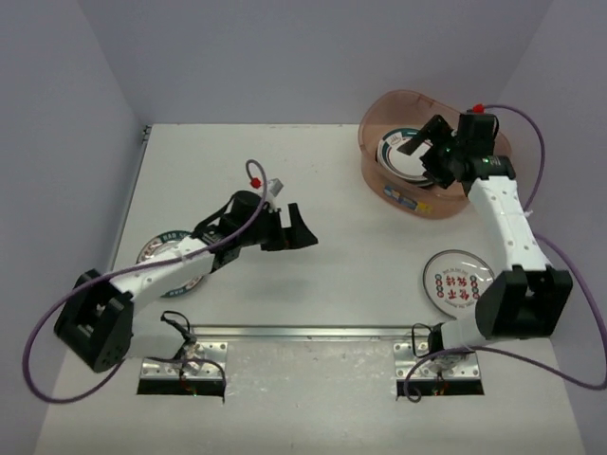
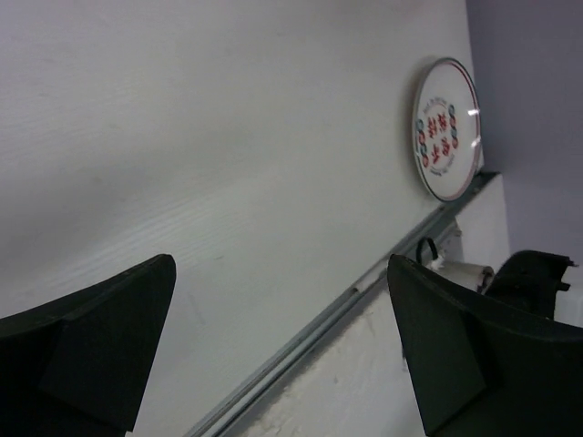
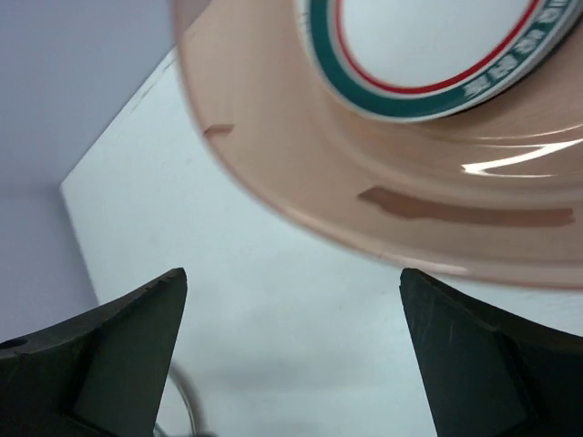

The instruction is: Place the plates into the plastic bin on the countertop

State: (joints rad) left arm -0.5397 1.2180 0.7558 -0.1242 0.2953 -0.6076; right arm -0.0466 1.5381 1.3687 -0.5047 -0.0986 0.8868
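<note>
Top external: left end effector [image 1: 296, 230] and right end effector [image 1: 425, 156] both released, empty; red-lettered plate [image 1: 458, 282] lies lower right on the counter [image 1: 332, 180], probably stiff, slick, breakable, so pinch its rim

Your left arm [image 1: 161, 273] and right arm [image 1: 503, 204] share one build: white boxy link shells joined by black cylindrical joint housings [image 1: 95, 322]. Each grows from a silver perforated base plate [image 1: 211, 349] bolted down. At the end farthest from that plate sit the black left gripper [image 1: 289, 230] and right gripper [image 1: 427, 156], with broad matte wedge fingers [image 2: 82, 355]. A thin purple cable [image 1: 27, 351] trails off each arm, with a small red cap [image 1: 253, 176] far from the plate.
</note>
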